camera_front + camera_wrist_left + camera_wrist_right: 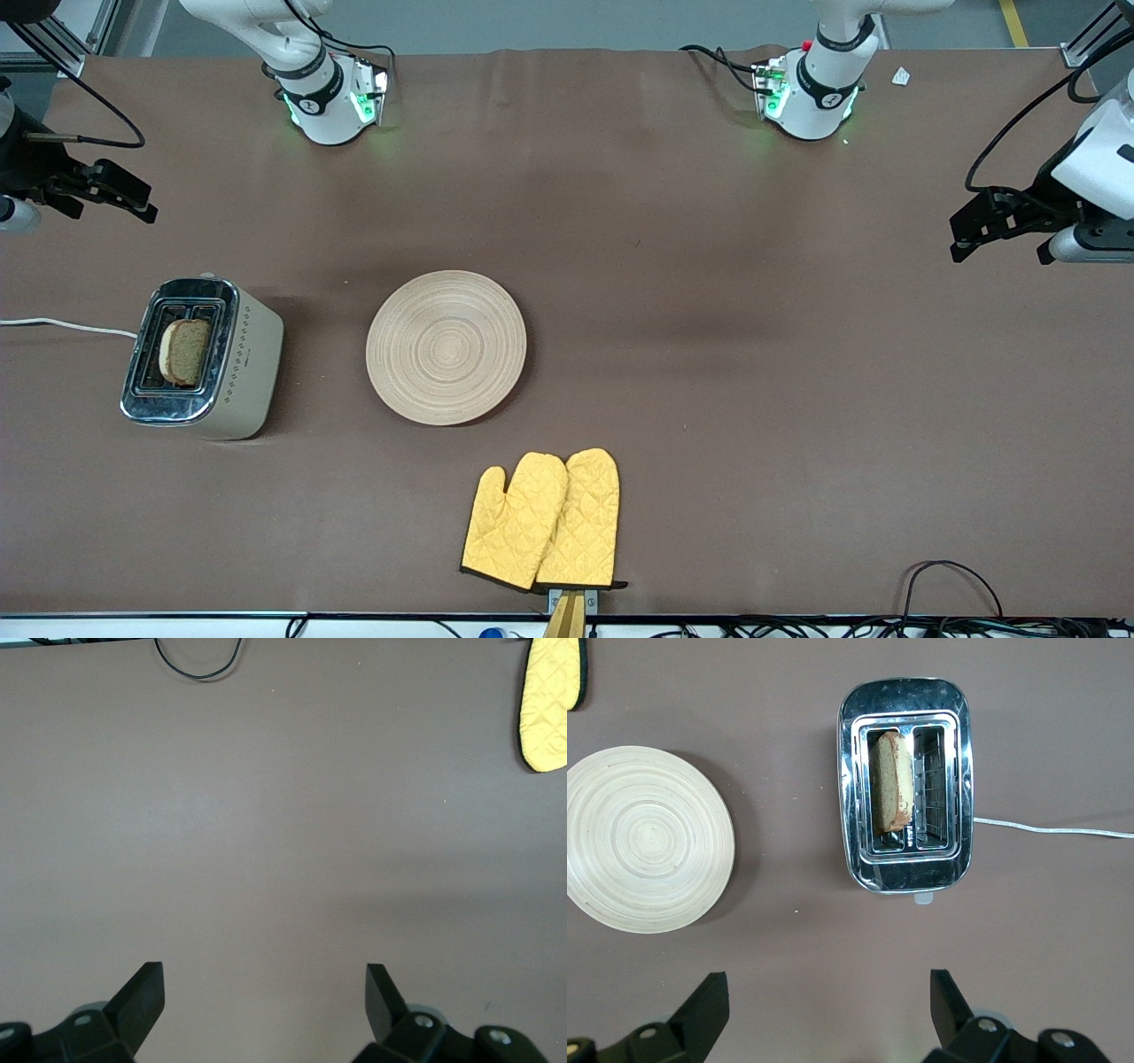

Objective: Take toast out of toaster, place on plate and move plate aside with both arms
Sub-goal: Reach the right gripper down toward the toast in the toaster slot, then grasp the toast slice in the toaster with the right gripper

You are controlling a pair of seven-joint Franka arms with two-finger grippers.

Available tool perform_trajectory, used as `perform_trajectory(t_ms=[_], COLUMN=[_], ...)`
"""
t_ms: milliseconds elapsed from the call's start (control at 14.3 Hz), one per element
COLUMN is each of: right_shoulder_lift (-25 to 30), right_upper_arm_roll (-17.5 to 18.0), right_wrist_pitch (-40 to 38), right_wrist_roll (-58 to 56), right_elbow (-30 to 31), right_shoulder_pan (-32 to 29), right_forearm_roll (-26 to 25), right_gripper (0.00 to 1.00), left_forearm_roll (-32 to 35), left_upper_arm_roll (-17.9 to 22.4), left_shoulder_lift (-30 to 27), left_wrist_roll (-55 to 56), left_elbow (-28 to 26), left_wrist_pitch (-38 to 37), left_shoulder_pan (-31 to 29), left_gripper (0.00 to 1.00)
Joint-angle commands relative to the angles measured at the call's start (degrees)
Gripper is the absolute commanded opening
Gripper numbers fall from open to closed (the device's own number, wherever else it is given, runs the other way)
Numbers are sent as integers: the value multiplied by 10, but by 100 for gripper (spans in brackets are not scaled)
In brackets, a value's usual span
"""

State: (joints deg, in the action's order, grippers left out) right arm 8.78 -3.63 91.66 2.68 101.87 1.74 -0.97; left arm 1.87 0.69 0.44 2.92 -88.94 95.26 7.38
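The toast (185,351) stands upright in a slot of a silver and cream toaster (239,363) toward the right arm's end of the table; it also shows in the right wrist view (889,781). The round pale wooden plate (446,346) lies flat beside the toaster, also seen in the right wrist view (645,839). My right gripper (124,195) is open and empty, up in the air over the table's edge at the right arm's end (824,992). My left gripper (974,226) is open and empty over bare table at the left arm's end (264,988).
A pair of yellow quilted oven mitts (545,518) lies nearer the front camera than the plate, its edge showing in the left wrist view (544,704). The toaster's white cord (62,326) runs off the table's end. A brown cloth (753,354) covers the table.
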Motion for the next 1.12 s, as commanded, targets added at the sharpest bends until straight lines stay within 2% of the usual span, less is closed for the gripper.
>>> perform_trajectory(t_ms=[0,210,490,631,911,1051], right_shoulder_lift=[18,13,6,-29,-127,-156], right_upper_arm_roll=[4,3,2,3,2,2], right_wrist_pitch=[6,18,165,203,281,320], right_wrist_roll=[-9,-10,-30,-38,-38,-38], right_elbow=[18,24,153,172,167,164], right_shoulder_pan=[-8,-9,-42,-47,-56,-59], right_forearm_roll=[7,6,-8,-12,-20,-32], right_gripper=[100,100,100,100,100,100], left_forearm_roll=[-7,-6,-6,-7,-7,-7], left_upper_arm_roll=[4,4,4,4,3,3], left_shoulder_lift=[-3,0,1,1,1,1], left_wrist_roll=[-2,3,7,7,17,17], left_elbow=[3,4,4,4,3,3], left_wrist_pitch=[3,3,3,3,3,3], left_shoulder_pan=[-6,-6,-6,-6,-6,-7], left_gripper=[100,100,100,100,100,100])
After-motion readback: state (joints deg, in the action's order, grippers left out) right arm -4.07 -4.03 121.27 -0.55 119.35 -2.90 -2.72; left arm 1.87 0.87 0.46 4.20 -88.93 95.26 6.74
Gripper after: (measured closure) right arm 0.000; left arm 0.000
